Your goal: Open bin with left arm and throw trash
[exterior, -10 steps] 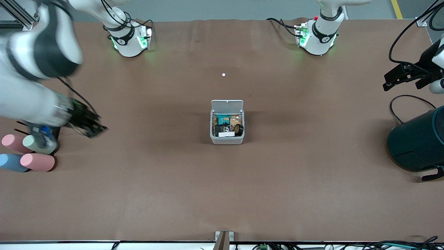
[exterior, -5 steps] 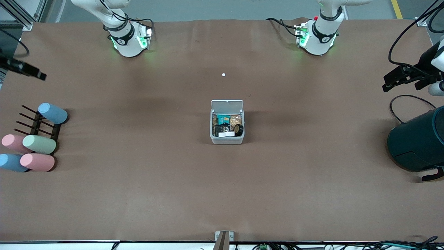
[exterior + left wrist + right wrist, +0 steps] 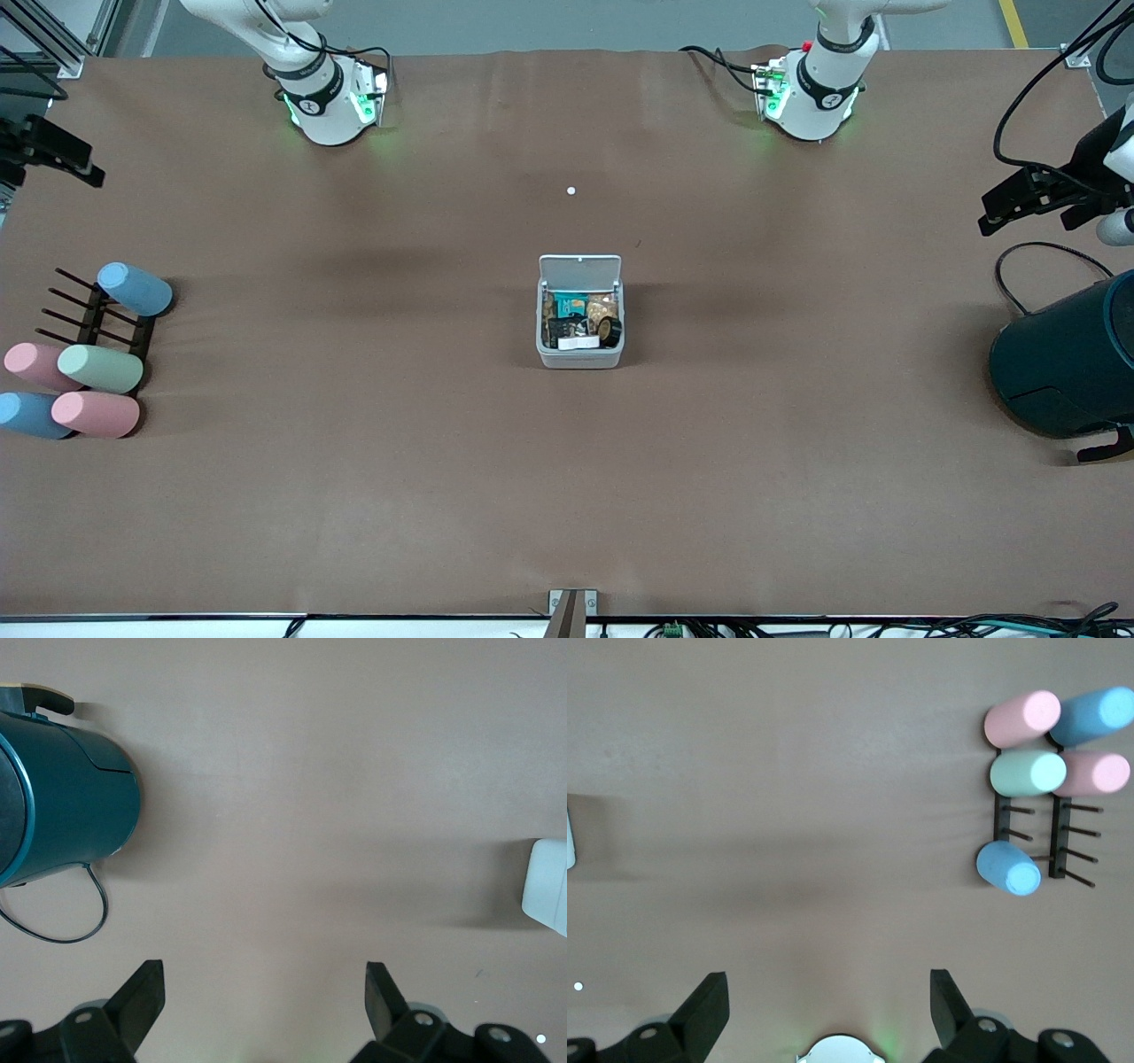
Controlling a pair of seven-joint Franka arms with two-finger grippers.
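Sitting mid-table, the open bin lies well apart from both jaws.

We see a white, grey-sided square bin on brown table cloth, and a dark teal cylindrical container at three o'clock.

no readable text anywhere, wrappers in the bin perhaps printed, illegible

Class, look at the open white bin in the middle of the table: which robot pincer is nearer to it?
Neither clearly. The left pincer hangs at its arm's end of the table above the teal container; the right pincer hangs at the other end. The bin sits midway.
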